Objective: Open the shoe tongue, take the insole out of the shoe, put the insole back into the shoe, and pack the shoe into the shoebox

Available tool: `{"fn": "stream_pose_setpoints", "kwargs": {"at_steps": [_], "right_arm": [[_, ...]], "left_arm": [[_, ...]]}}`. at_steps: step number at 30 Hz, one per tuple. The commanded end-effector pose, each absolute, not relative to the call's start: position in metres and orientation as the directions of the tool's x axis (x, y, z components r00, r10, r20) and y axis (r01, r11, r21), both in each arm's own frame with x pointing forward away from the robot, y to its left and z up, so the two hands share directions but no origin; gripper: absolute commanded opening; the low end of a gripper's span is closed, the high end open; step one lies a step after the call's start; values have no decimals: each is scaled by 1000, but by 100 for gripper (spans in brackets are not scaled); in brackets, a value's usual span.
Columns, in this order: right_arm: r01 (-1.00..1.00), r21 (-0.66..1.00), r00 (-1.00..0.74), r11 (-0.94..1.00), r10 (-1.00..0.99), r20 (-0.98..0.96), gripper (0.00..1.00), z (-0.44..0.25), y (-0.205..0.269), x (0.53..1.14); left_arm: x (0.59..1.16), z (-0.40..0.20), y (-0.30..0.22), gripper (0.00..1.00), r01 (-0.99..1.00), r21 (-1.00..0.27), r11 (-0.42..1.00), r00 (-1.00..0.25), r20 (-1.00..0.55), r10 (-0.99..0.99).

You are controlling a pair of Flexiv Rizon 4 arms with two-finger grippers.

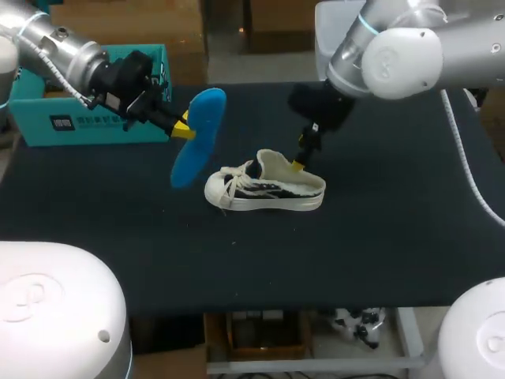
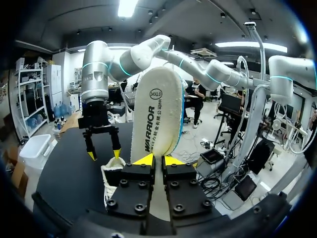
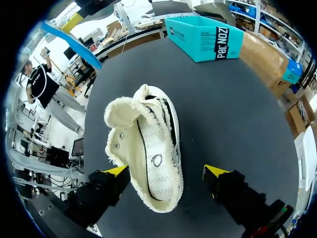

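Head view shows you the insole (image 1: 197, 134) out, pinched in your left claw (image 1: 183, 128), right claw (image 3: 166, 172) spread open over the shoe (image 1: 264, 189); reinsertion and boxing remain.

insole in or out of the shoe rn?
Out. The left gripper is shut on the blue insole, holding it in the air beside the shoe, clear of its opening.

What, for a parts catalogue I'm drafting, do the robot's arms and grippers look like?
The left arm and right arm are silver-grey tubes with rounded pale joints ringed in teal. A white coiled cable runs along the left arm; a white ribbed hose hangs by the right. The left gripper and right gripper are black with two yellow-tipped fingers each.
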State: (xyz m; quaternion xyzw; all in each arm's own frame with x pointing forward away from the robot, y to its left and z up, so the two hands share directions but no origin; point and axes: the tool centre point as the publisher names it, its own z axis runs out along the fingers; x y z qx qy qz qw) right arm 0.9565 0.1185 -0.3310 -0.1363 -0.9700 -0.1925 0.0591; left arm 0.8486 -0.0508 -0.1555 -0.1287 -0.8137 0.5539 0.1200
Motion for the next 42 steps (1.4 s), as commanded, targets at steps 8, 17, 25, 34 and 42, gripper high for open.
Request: {"fn": "stream_pose_setpoints", "kwargs": {"at_steps": [8, 17, 25, 34, 42], "right_arm": [[253, 75, -963, 964, 244, 114, 100, -343, 146, 962], [257, 29, -962, 966, 252, 106, 47, -355, 156, 969], [296, -60, -949, 953, 301, 97, 0, -358, 162, 969], [341, -109, -933, 934, 350, 80, 0, -358, 162, 963], [449, -103, -887, 888, 456, 70, 0, -350, 154, 949]], "left_arm": [[846, -174, -17, 0, 45, -927, 373, -958, 66, 279], [853, -189, -5, 0, 16, -918, 396, -963, 92, 252], [855, -194, 2, 0, 9, -915, 403, -966, 96, 240], [856, -195, 2, 0, 15, -913, 408, -965, 93, 245], [855, -185, -7, 0, 59, -914, 402, -953, 68, 296]]}}
